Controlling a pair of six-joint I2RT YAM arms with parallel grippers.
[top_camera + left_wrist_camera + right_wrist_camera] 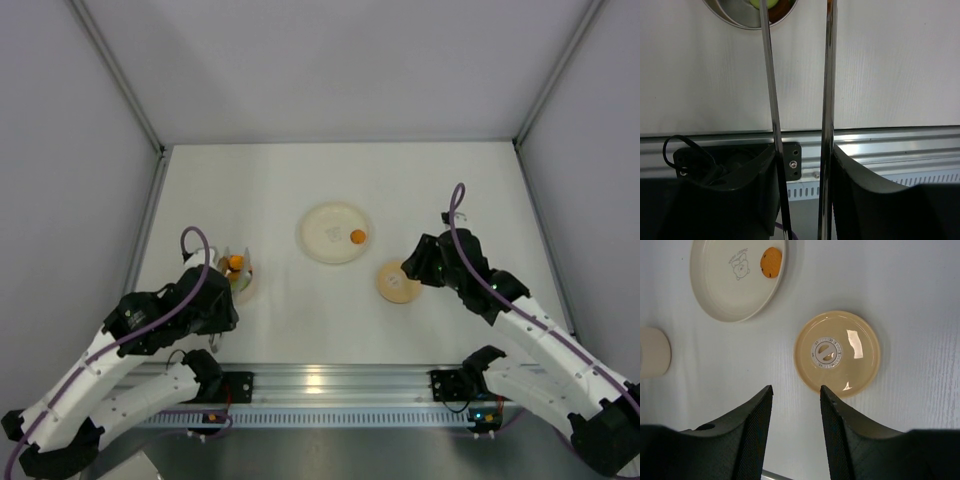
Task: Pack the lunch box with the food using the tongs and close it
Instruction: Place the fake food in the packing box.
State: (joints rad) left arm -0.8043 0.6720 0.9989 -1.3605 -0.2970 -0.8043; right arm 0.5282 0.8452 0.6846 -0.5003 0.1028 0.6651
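**A:** What bounds the working area?

**B:** The white surface [300,320] is boxed in by pale grey walls [60,150] on the left, right and far sides. A metal rail [330,385] runs along the near edge, where both arm bases sit.

**A:** And where is there room to move?

**B:** The widest open stretch lies between the plate [320,245] and the back wall. The things sit in a loose row across the near half. The lunch box [243,288] is on the left, the plate is in the middle and the lid [395,288] is on the right, each apart from the next.

**A:** What is the left end effector doing?

**B:** The left end effector [803,150] is pinching the tongs [768,90]. Both thin arms run out between its fingers and stand apart. They reach to the box, which holds food [235,263]. In the wrist view one arm crosses the steel rim. The frame cuts off the tips, so I cannot tell whether they touch anything inside.

**A:** Is there any food outside the box?

**B:** One orange piece [357,236] lies on the plate, toward its right rim.

**A:** And the right side?

**B:** The right end effector [796,390] is spread, with nothing between its fingers. It hangs over the lid's right edge. The tan lid lies flat on the surface with its small grey centre disc facing up. It is well apart from the box.
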